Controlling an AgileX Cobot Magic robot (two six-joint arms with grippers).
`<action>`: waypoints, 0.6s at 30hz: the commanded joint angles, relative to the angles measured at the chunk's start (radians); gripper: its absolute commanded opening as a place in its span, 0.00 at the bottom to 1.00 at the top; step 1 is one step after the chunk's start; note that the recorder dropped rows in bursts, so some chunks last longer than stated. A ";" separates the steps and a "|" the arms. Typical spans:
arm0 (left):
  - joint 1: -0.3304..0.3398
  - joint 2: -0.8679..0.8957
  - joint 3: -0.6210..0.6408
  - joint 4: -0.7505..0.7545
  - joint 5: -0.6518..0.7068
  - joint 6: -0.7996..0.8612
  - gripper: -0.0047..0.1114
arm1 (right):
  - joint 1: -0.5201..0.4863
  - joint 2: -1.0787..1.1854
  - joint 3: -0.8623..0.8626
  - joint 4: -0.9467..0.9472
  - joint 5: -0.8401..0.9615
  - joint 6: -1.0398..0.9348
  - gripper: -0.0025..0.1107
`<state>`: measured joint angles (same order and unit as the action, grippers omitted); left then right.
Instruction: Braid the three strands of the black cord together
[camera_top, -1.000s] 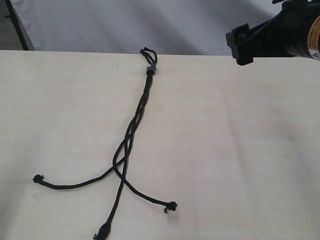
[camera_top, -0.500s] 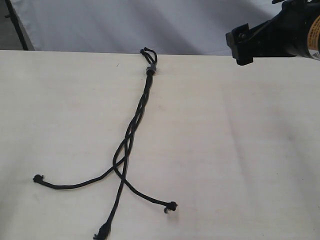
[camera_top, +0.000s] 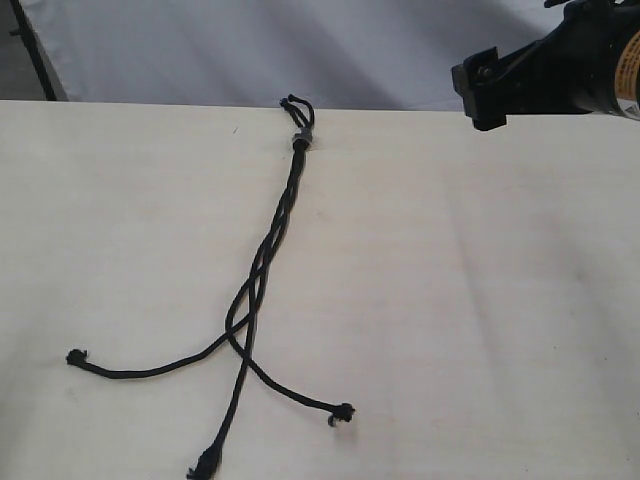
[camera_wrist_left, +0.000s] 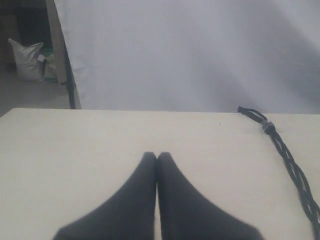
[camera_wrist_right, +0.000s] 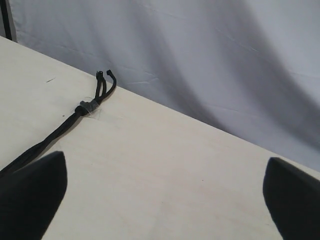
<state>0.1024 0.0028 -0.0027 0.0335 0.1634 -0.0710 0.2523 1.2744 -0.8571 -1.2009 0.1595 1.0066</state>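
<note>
Cord: Your black cord (camera_top: 283, 212) lay flat on the pale table (camera_top: 480, 300), running from its grey band (camera_top: 301, 139) toward the near edge. The short loops (camera_top: 298, 104) sat just beyond the band.

Done so far: From the band down over roughly half the cord's length, the three strands (camera_top: 255, 290) looked crossed over one another in a tight plait. The left wrist view showed that woven texture (camera_wrist_left: 292, 162) just below the band.

Left to do: Beyond the plait, far from the band, the strands fanned apart and lay loose. One knotted tip (camera_top: 74, 356) ended well out to the left of the band's line. One (camera_top: 203, 463) ended below and clearly to the left of the band at the frame's edge, and one (camera_top: 344, 410) ended slightly to the right. By my judgement you were about halfway, with all the loose tails yet to be woven.

Left gripper: Your left gripper (camera_wrist_left: 157, 156) had its fingers pressed together on nothing. It sat over bare table well to the left of the band, clear of the cord.

Right gripper: Your right gripper (camera_wrist_right: 165, 165) had its fingers spread wide apart and held nothing. The right arm (camera_top: 560, 60) hung raised, well to the right of the band.

Contact: Neither tool touched any strand.
</note>
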 joint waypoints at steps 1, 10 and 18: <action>0.001 -0.003 0.003 -0.016 0.002 0.003 0.04 | -0.007 -0.001 0.004 -0.006 -0.002 0.003 0.90; 0.001 -0.003 0.003 -0.016 0.002 0.003 0.04 | 0.001 -0.030 0.020 0.085 -0.122 0.130 0.90; 0.001 -0.003 0.003 -0.016 0.002 0.003 0.04 | 0.034 -0.349 0.239 0.109 -0.159 0.154 0.90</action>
<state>0.1024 0.0028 -0.0027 0.0296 0.1634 -0.0705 0.2845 1.0449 -0.6936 -1.1145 0.0000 1.1371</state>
